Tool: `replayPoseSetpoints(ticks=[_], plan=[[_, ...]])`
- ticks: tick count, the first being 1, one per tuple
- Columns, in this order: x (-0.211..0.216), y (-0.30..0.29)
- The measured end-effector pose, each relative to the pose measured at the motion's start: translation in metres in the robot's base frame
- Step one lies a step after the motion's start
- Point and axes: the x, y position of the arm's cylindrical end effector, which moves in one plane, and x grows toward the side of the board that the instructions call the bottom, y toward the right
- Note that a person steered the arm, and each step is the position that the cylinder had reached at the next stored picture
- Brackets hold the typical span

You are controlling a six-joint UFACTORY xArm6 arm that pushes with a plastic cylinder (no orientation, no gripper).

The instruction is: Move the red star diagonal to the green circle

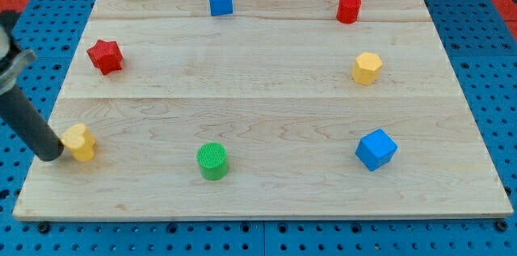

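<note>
While my tip point(53, 156) sits touching the yellow block point(80, 142) at the view's left, holding nothing, the red star point(105, 56) waits above, well apart from the green circle point(213, 161).

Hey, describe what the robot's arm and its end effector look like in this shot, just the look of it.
My end effector is a straight, smooth, matte black rod, round in section. Its upper end joins a lighter grey, blurred fitting at the view's left edge. No cables, markings or labels show. My tip is plain and blunt, sitting just to the view's left of the yellow block.
</note>
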Motion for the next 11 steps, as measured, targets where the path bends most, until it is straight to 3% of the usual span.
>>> replayPoseSetpoints(ticks=[1,2,4,5,8,9,11], plan=[[-0.011,-0.022],[-0.072,-0.042],[-0.192,0.008],[-0.198,0.044],[-0.168,0.055],[-0.163,0.095],[-0.128,0.06]])
